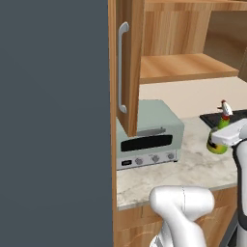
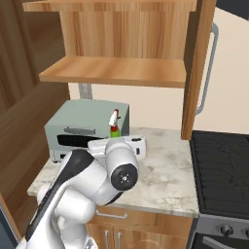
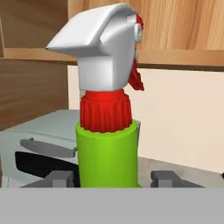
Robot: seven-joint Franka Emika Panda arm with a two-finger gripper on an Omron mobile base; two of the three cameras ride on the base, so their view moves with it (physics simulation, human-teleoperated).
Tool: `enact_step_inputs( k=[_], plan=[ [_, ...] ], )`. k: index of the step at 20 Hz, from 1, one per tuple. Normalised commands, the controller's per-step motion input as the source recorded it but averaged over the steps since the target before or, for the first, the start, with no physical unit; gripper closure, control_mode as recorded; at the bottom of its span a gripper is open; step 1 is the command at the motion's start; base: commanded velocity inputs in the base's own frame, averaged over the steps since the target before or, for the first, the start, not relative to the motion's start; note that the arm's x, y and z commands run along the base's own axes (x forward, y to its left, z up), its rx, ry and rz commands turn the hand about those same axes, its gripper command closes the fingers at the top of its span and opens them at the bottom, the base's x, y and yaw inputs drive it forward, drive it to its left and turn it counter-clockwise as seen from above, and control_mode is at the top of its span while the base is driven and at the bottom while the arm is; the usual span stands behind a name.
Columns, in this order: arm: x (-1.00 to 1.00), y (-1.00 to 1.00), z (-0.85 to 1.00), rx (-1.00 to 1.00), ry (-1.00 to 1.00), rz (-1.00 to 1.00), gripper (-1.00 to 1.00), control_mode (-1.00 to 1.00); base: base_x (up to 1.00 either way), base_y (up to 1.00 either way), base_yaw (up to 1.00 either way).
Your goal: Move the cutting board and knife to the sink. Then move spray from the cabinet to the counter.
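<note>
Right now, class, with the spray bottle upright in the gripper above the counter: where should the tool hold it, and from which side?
Grip the spray bottle on its straight green body, below the red neck, level from the side. The trigger head on top is irregular.

You see one spray (image 3: pixel 107 144), one toaster oven (image 1: pixel 149 137) and one cabinet (image 2: pixel 116 44). You also see one counter (image 2: pixel 165 180) and one stovetop (image 2: pixel 223 170).

Spray (image 2: pixel 114 124) upright in gripper above marbled counter (image 2: pixel 165 180), beside toaster oven (image 2: pixel 80 127), under open cabinet (image 2: pixel 116 48), stovetop (image 2: pixel 221 168) at right
</note>
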Motion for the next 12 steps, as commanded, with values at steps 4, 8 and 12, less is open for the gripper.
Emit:
enact_step_inputs(
  k=[4,8,12],
  plan=[
    [0.06,-0.09,-0.6,0.01,0.01,0.1,1.0,-1.0,0.0,0.0,0.0],
    [0.08,0.0,-0.64,0.01,0.0,0.07,1.0,-1.0,0.0,0.0,0.0],
    [0.13,-0.01,-0.55,0.0,-0.03,0.04,1.0,-1.0,0.0,0.0,0.0]
  ],
)
